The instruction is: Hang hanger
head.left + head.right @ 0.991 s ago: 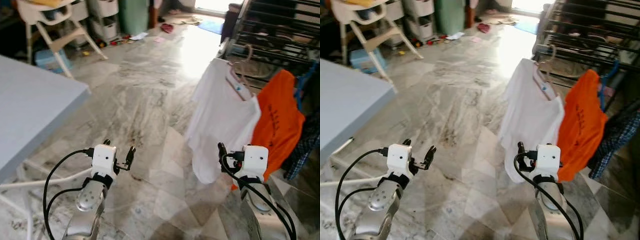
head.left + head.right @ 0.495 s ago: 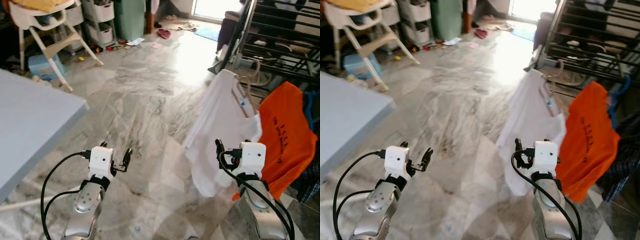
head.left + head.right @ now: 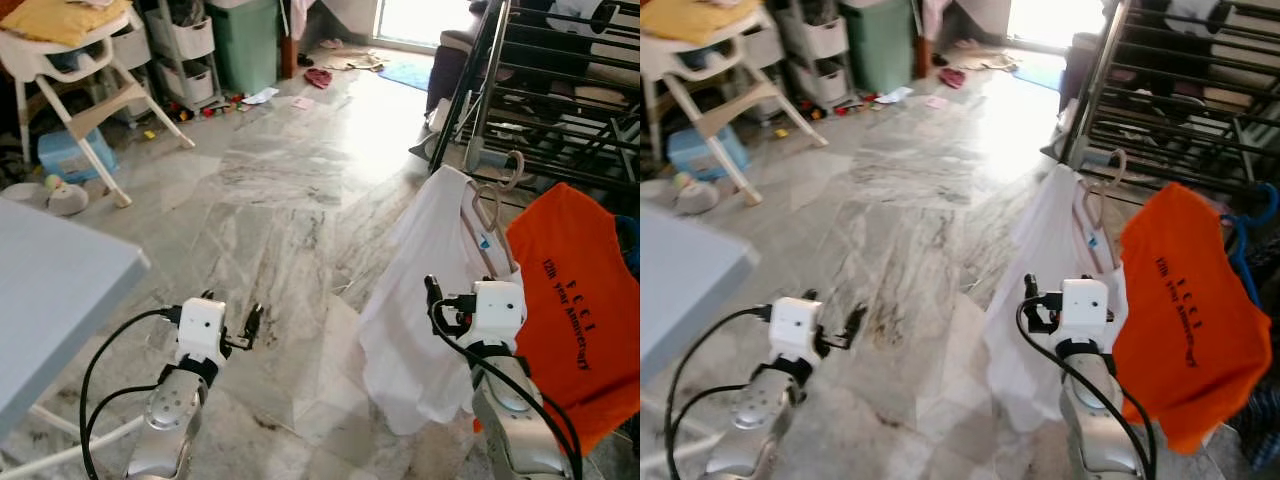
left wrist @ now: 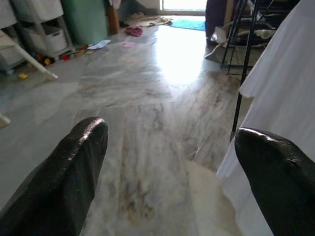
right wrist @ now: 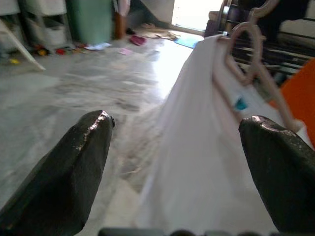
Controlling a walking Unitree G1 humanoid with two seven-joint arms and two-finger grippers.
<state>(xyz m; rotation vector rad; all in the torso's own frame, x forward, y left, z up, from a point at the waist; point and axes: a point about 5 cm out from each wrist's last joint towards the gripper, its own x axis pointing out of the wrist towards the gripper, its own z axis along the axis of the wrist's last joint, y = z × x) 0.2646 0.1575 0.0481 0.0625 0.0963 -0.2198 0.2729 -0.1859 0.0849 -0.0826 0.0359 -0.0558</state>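
Hanger (image 3: pixel 497 205) in white shirt (image 3: pixel 425 320)

The white shirt (image 3: pixel 425 300) hangs left of the orange shirt (image 3: pixel 575 310), drying rack (image 3: pixel 560 90) behind.

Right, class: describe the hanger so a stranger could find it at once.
Find the black drying rack on the robot's right. Two shirts hang before it; the pale hanger sits in the white shirt, its hook poking above the collar, beside the orange shirt.
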